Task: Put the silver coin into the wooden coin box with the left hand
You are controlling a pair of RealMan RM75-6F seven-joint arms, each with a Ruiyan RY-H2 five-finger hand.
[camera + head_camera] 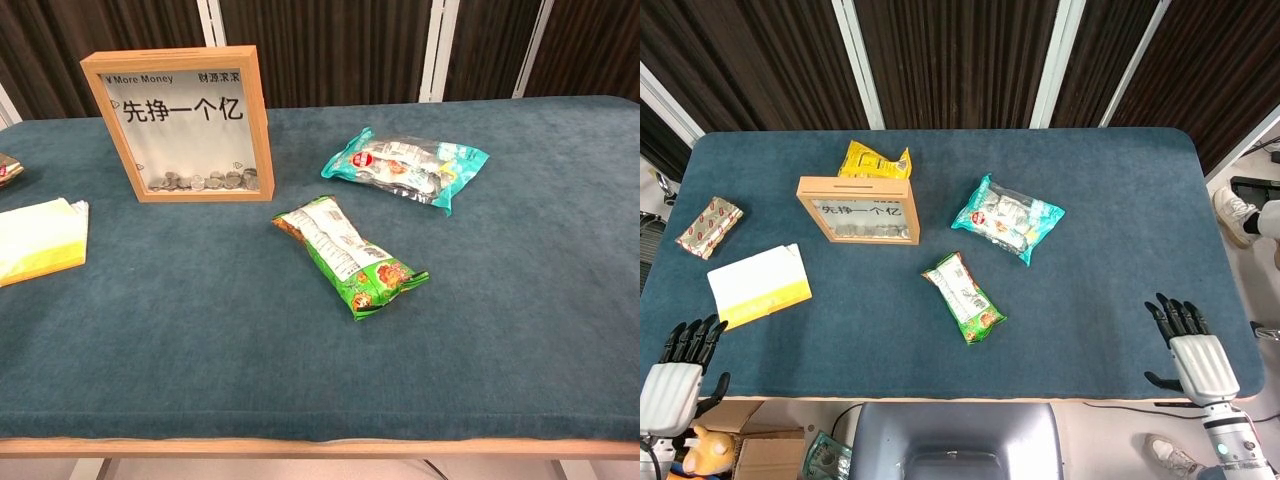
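The wooden coin box (858,209) stands upright on the blue table (1090,290), left of centre. Through its glass front a row of silver coins (205,181) lies along the bottom of the wooden coin box (180,122). No loose silver coin shows on the cloth. My left hand (678,375) hangs off the table's near left corner, fingers spread, holding nothing. Over the near right corner my right hand (1193,355) is also spread and empty. Neither hand appears in the chest view.
A yellow snack bag (875,161) lies behind the box. A teal packet (1007,217) and a green packet (963,297) lie mid-table. A white and yellow pad (759,285) and a red-patterned packet (708,226) sit at the left.
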